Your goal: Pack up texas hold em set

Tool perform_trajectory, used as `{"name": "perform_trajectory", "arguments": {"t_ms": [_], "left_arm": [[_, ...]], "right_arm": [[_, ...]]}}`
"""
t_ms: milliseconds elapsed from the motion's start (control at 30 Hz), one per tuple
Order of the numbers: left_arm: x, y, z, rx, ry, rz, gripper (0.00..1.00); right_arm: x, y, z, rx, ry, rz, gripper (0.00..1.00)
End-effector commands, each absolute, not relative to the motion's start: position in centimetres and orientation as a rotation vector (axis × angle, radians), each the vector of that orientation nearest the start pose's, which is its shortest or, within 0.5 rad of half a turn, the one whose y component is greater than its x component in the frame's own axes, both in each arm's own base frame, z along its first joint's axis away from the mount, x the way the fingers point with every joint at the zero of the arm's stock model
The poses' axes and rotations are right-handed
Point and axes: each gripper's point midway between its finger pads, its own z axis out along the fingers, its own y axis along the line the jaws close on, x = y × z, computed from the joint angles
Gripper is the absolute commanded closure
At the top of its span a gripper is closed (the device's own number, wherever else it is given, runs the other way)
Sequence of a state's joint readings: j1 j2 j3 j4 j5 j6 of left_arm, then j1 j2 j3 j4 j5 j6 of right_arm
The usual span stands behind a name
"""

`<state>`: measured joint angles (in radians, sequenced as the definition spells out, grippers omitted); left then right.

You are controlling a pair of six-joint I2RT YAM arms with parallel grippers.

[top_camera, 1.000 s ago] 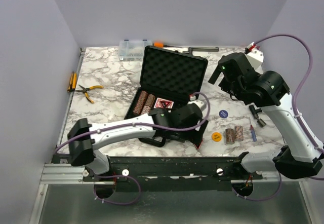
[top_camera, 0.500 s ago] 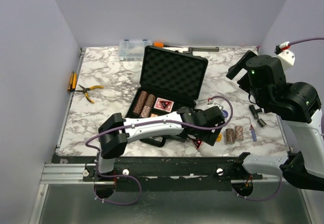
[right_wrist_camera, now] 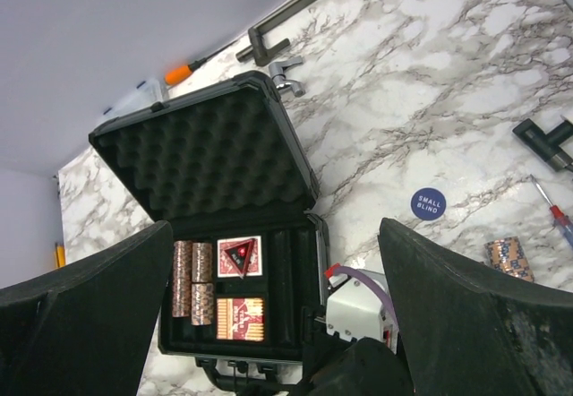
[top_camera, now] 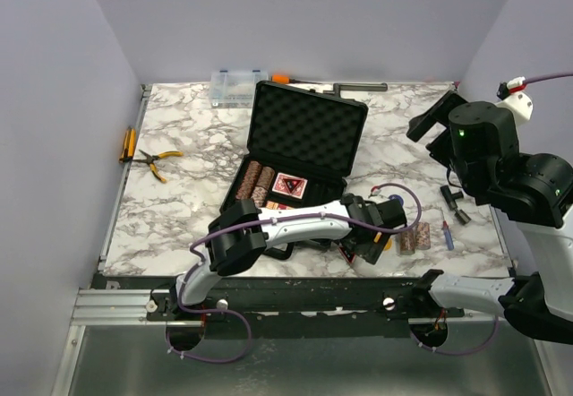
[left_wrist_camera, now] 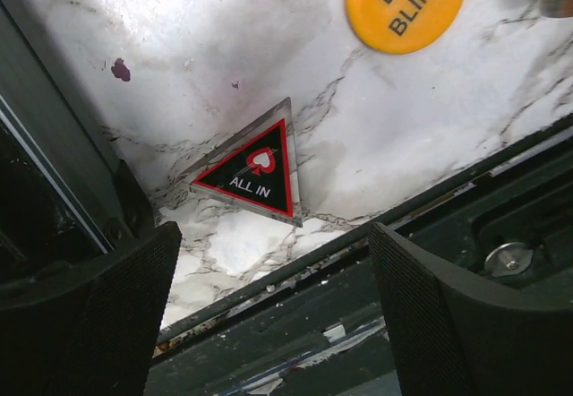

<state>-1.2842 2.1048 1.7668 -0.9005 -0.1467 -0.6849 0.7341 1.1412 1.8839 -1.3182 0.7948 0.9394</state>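
The black case [top_camera: 269, 201] lies open with its foam lid [top_camera: 309, 129] upright. Inside are brown chip stacks [right_wrist_camera: 192, 275], a red card deck [right_wrist_camera: 240, 319] and a second deck with a triangular token [right_wrist_camera: 239, 256] on it. My left gripper [left_wrist_camera: 273, 311] hangs open over the table's near edge, just short of a red-and-black "ALL IN" triangular token [left_wrist_camera: 251, 170]. The yellow "BIG BLIND" token [left_wrist_camera: 407, 2] lies beyond it. More chip stacks [top_camera: 414, 236] and a blue "SMALL BLIND" token [right_wrist_camera: 429, 203] lie right of the case. My right gripper [right_wrist_camera: 282, 311] is raised high, open and empty.
At the back stand a clear organiser box [top_camera: 233, 87], an orange-handled screwdriver [top_camera: 282, 78] and a grey bar tool [top_camera: 358, 86]. Yellow-handled pliers [top_camera: 159, 161] lie at the left. A small screwdriver [top_camera: 446, 233] and a black tool [top_camera: 457, 203] lie at the right.
My left arm moved down and now hangs over the "ALL IN" token. My right arm lifted and drew back to the right.
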Motion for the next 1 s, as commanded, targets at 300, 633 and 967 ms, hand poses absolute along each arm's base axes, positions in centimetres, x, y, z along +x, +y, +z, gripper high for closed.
{"name": "perform_trajectory", "arguments": {"t_ms": [300,633,967], "left_arm": [[13.3,-43.6,3.8,0.804,2.747,-0.132,0.14],[13.9,-43.0,2.8,0.761,2.753,-0.042,0.12],[14.1,-43.0,1.9,0.734,2.765,-0.025,0.11]], "right_arm": [[22.5,7.3,41.5,0.632,1.891,0.261,0.0],[22.2,7.6,41.4,0.617,1.911,0.274,0.0],[21.8,7.8,41.0,0.606,1.936,0.288,0.0]]}}
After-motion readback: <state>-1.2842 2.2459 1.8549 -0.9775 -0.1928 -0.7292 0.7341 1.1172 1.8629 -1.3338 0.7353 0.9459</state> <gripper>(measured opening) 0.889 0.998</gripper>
